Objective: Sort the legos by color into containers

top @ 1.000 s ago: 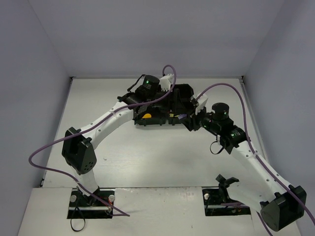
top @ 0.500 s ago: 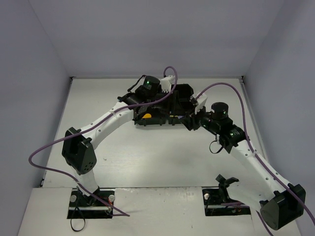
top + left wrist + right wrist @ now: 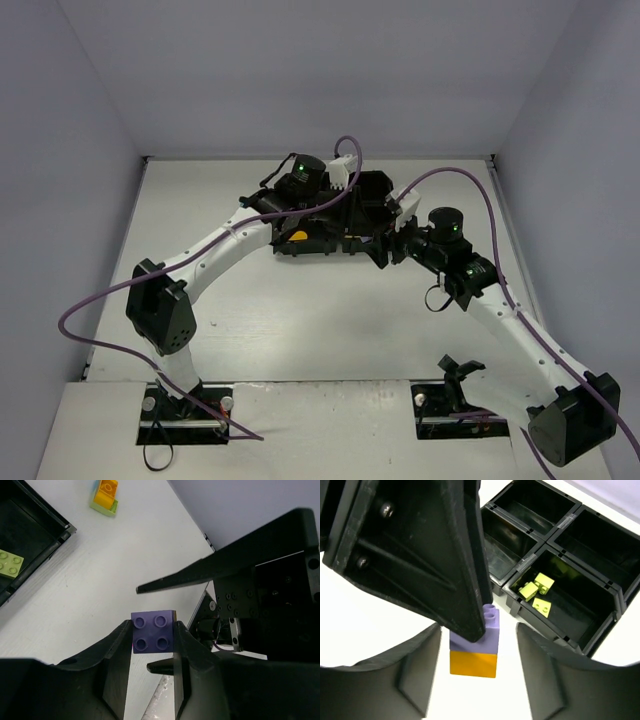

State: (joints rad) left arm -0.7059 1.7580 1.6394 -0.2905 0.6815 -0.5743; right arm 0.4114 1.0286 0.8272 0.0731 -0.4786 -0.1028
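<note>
My left gripper is shut on a purple lego with an orange lego stuck under it. The stack hangs above the white table. My right gripper is open, with one finger on each side of the stack and a gap on both sides. In the top view the left gripper and the right gripper meet at the right end of the black tray. One tray compartment holds lime green legos. A lime green lego also shows in the left wrist view.
An orange lego on a lime green one lies on the table beyond the tray corner. An orange piece shows in a near tray compartment. Purple cables arch over both arms. Grey walls close in the table.
My right gripper has opened wider around the stack. The left arm has barely moved.
</note>
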